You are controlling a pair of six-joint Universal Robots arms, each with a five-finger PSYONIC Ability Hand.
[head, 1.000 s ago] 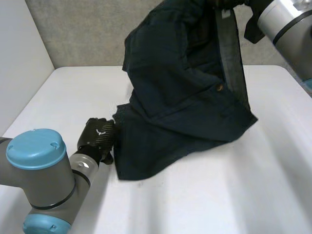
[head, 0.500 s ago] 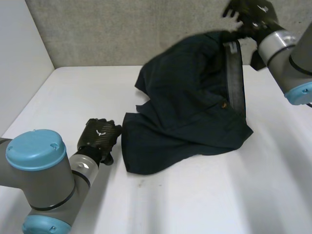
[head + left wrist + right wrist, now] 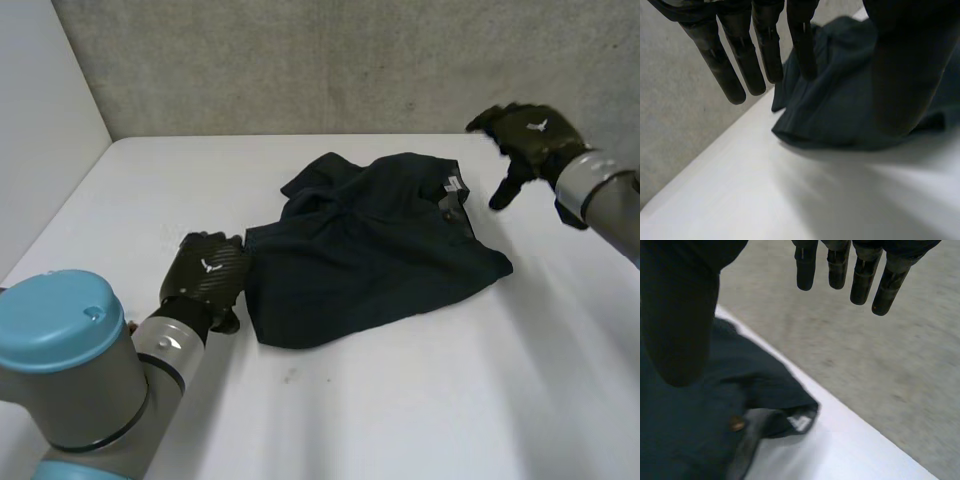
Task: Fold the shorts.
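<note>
- Down onto the wide white surface (image 3: 450, 400) have dropped the dark navy cloth shorts (image 3: 370, 250), held aloft a moment ago; they lie crumpled at its middle.
- Black right robot hand (image 3: 525, 135) hovers released, fingers straight, near the waistband but apart from it.
- Black left robot hand (image 3: 205, 278), fingers straight and empty, sits just beside the shorts' opposite edge.
- Small brass button (image 3: 735, 424) and white label (image 3: 800, 422) mark the waistband. Folding over these bunched layers would likely trap creases, and a grasp might catch two layers.
</note>
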